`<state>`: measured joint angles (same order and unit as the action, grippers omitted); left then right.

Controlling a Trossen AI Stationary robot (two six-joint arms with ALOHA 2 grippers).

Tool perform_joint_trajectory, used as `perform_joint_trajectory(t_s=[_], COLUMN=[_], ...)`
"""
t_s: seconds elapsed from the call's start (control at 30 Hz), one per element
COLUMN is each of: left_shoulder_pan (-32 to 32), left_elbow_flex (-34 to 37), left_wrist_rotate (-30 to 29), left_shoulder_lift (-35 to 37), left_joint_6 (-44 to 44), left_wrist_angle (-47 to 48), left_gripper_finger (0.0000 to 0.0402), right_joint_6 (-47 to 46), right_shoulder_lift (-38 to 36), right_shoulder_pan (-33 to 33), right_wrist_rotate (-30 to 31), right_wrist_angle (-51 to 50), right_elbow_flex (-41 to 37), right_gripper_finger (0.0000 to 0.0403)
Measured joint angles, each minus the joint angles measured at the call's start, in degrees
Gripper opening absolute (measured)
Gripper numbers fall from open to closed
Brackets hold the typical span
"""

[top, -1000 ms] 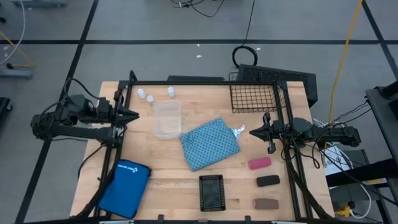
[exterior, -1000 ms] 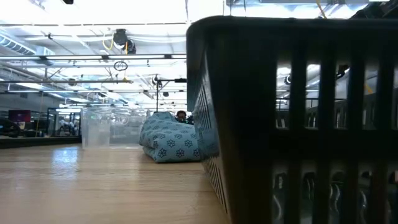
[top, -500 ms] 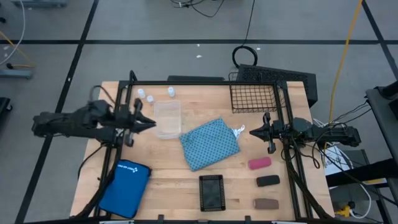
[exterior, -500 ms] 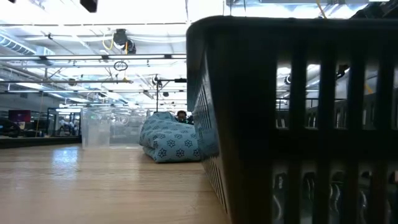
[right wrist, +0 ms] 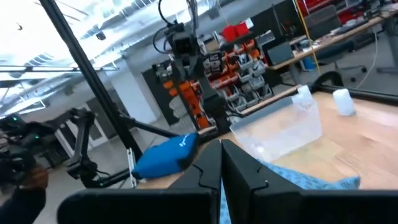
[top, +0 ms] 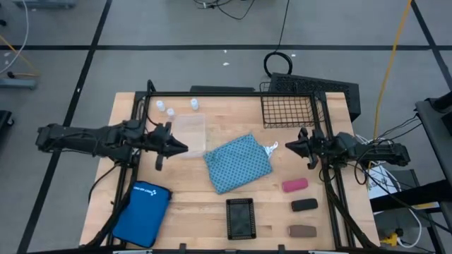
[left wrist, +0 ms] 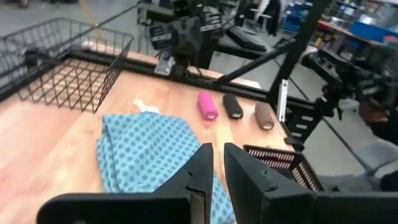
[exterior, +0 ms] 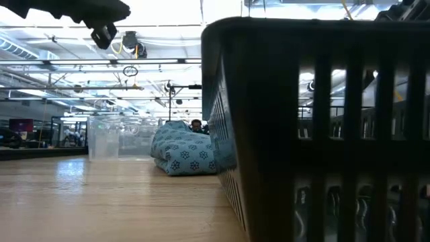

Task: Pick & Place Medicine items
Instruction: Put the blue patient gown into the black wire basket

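Observation:
The teal patterned pouch [top: 239, 162] lies flat mid-table, also in the left wrist view [left wrist: 149, 155]. Three white vials [top: 170, 111] stand at the far left. The pink block [top: 294, 185], black block [top: 304, 204] and brown block [top: 302, 231] lie in a column near the right edge. My left gripper [top: 185, 148] hovers over the left side of a clear container, fingers nearly together, touching nothing. My right gripper [top: 288, 144] waits shut, right of the pouch, above the table.
A clear plastic container [top: 189, 134] sits left of the pouch. A wire basket [top: 289, 106] stands at the far right corner, and a small black slatted basket [top: 240, 217] at the near edge. A bright blue zip case [top: 143, 212] lies near left. Bare wood shows between the pouch and the blocks.
My left arm has reached out from the table's left edge toward the right and slightly nearer, and now hangs by the clear container's left side. It has come into the top left of the low view. Nothing on the table has moved.

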<state>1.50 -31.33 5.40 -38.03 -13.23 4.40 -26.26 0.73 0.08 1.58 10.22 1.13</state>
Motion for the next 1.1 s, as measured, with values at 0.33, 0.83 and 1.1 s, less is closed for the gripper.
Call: perform_joint_trajectory(t_s=[0.33,0.83,1.1], left_shoulder_pan=[1.8,1.7,1.7], left_elbow_flex=[11.3,17.1,17.2], left_wrist_rotate=[-1.0,-5.9,-5.9], left_shoulder_lift=[14.8,26.3,25.9], left_joint_6=[4.2,8.4,8.5], left_wrist_angle=[-5.7,-7.5,-7.5], left_gripper_finger=[0.0047,0.0047,0.0047], right_joint_6=[1.5,12.2,23.2], right_shoulder_lift=[0.4,24.8,55.7], right_shoulder_pan=[0.0,0.1,0.0], right_wrist_rotate=[0.2,2.7,-2.3], right_wrist_angle=[7.7,27.4,2.6], right_elbow_flex=[0.0,11.1,40.6], right_gripper_finger=[0.0,0.0117,0.0269])
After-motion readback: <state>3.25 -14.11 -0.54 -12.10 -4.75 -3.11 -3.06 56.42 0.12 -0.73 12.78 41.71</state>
